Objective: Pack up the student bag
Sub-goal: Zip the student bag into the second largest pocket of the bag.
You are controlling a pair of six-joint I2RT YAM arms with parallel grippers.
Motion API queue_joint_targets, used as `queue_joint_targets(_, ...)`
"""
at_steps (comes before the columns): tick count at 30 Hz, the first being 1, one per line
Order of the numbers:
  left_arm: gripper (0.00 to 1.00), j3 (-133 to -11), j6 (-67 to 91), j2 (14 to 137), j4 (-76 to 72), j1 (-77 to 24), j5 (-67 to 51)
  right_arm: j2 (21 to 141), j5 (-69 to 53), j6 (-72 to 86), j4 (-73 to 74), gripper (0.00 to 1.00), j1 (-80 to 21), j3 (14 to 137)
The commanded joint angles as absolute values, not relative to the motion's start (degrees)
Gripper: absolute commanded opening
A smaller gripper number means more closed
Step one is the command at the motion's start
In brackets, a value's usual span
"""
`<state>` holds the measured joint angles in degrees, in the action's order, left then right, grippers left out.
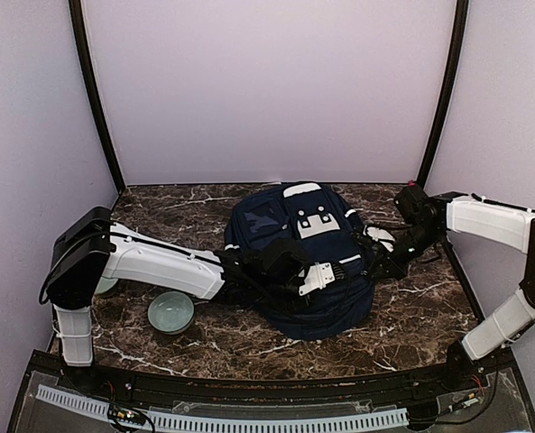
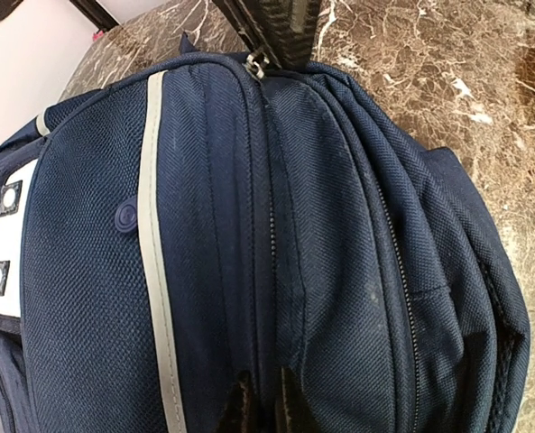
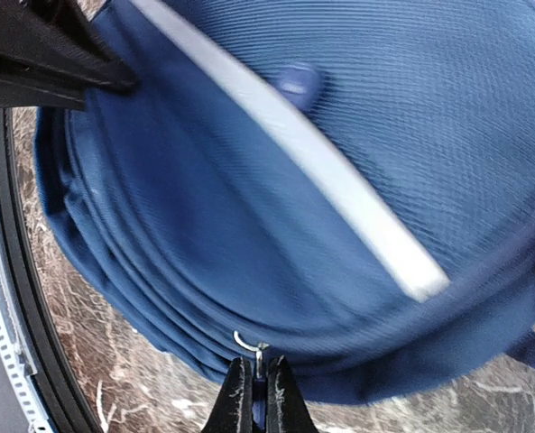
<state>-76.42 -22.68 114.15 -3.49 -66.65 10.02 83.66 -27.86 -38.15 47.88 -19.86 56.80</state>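
The student bag [image 1: 326, 311] lies flat at the centre of the marble table [image 1: 420, 311], front panel w/ grey patches facing up, between the two arms. The main zip looks done up along the stretch the left wrist cam sees. Its far end is hidden behind fingers, so can't say it's fully closed. The zip pull [image 3: 252, 346] sits at the bag's edge on the right arm's side.

There the right gripper [image 3: 258, 388] has its jaws pinched tight on that pull, metal ring poking out just above the tips. Prob. held that way so it can run the slider along the track. At the other end of the same curve the left gripper [image 2: 265, 401] is closed too, nipping a fold of fabric right at the zip seam. My read: it's an anchor, there to hold the soft shell taut so the slider doesn't drag the whole bag w/ it.

A pale green bowl [image 1: 170, 312] stands on the table by the left forearm, apart from the bag and not involved in either grip.
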Motion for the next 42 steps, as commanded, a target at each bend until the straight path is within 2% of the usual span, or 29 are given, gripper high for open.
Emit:
queue_joint_targets(1, 0.01, -73.1, -22.7, 110.1, -3.8, -66.1, 9.1, 82.0, -27.5, -41.3, 48.8, 0.0, -14.5, 57.6)
queue_joint_targets(14, 0.0, -71.9, -26.4, 110.6, -5.2, -68.2, 6.2, 90.4, -26.2, -37.9, 38.2, 0.0, -12.8, 63.6)
queue_joint_targets(26, 0.0, -71.5, -27.2, 110.8, -5.9, -68.6, 6.6, 92.2, -22.7, -27.9, 27.6, 0.0, -12.7, 64.4)
queue_joint_targets(29, 0.0, -71.4, -27.2, 111.1, -6.7, -68.6, 8.0, 92.7, -23.0, -28.2, 28.2, 0.04, -12.7, 64.4)
queue_joint_targets(31, 0.05, -71.7, -26.1, 111.2, -7.0, -68.6, 10.2, 92.5, -23.6, -28.4, 29.4, 0.1, -12.8, 64.5)
queue_joint_targets(35, 0.25, -72.3, -23.9, 109.8, -5.6, -68.6, 15.0, 89.0, -22.3, -29.6, 32.2, 0.25, -12.7, 64.1)
queue_joint_targets(42, 0.55, -70.7, -22.6, 99.4, -0.4, -67.2, 21.3, 78.2, -15.8, -27.8, 33.7, 0.49, -11.9, 65.0)
